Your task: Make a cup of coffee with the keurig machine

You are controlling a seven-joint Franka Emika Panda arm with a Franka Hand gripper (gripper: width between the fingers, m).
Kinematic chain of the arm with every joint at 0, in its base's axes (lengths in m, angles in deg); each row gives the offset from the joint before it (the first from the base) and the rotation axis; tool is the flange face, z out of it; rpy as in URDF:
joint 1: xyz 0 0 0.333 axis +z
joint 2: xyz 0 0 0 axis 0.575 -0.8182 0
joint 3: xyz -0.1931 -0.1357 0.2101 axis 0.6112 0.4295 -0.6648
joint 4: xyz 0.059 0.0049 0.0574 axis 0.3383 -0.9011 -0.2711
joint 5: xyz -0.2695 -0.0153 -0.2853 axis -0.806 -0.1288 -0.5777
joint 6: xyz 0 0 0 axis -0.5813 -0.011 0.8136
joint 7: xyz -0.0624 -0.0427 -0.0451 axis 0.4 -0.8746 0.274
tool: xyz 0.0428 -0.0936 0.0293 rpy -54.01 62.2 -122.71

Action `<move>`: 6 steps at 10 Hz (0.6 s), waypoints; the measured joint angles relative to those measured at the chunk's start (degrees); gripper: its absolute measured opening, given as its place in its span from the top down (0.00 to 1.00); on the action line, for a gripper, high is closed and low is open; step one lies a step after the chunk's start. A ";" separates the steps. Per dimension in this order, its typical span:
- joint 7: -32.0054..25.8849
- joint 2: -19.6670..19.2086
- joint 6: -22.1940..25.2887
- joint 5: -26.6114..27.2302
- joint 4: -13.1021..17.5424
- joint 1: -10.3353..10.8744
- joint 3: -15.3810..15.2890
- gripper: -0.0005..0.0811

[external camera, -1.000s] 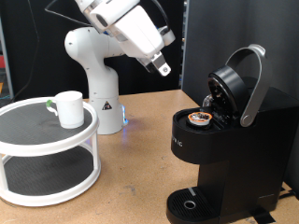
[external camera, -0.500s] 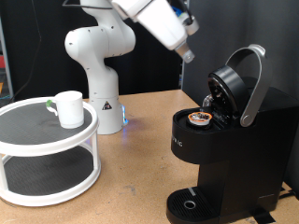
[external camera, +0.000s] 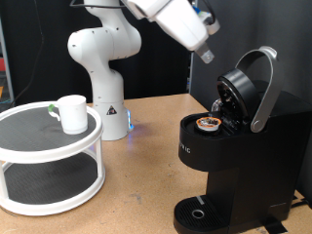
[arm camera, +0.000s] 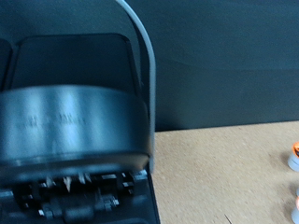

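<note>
Gripper (external camera: 207,54) hangs high above the keurig machine (external camera: 229,156), its state impossible to tell; the lid (external camera: 249,90) stands open, pod (external camera: 208,123) inside. Far left, the cup (external camera: 70,112) sits on a round rack (external camera: 49,161).

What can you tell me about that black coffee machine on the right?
The keurig machine is boxy, matte black, with small white lettering on its front. Its silver-trimmed hinged lid stands raised open, and a pod with a brownish top sits in the exposed chamber. It stands on the wooden table; nothing touches it, and its drip base holds no cup.
</note>
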 joint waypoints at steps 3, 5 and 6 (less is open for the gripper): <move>0.45 0.01 0.08 0.44 0.36 1.25 -2.23 0.01; 0.58 0.01 -0.42 0.47 0.32 1.94 -3.78 0.01; 1.03 0.01 -0.91 0.46 0.20 2.21 -4.48 0.01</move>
